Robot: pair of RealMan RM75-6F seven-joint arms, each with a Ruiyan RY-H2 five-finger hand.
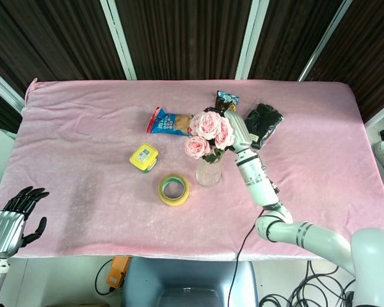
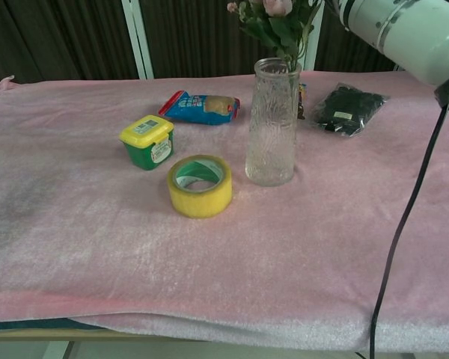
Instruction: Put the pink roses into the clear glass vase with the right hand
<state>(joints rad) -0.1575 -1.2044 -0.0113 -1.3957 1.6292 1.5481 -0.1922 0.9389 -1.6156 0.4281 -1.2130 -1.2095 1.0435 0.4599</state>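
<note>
With my right hand (image 1: 233, 125) clamped on the pink roses (image 1: 208, 132) at the stems, which sit partly inside the clear glass vase (image 2: 272, 123), I judge the light, soft blooms top-heavy and the tall glass tippable.

Your pink-clothed tabletop (image 1: 83, 128) carries a clear glass vase (image 2: 272, 123), yellow tape roll (image 2: 200, 185), yellow-lidded green tub (image 2: 147, 141), blue snack packet (image 2: 200, 107) and black bag (image 2: 347, 109).

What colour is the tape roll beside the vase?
Yellow tape roll, greenish inside the core; chest view shows it best.
</note>
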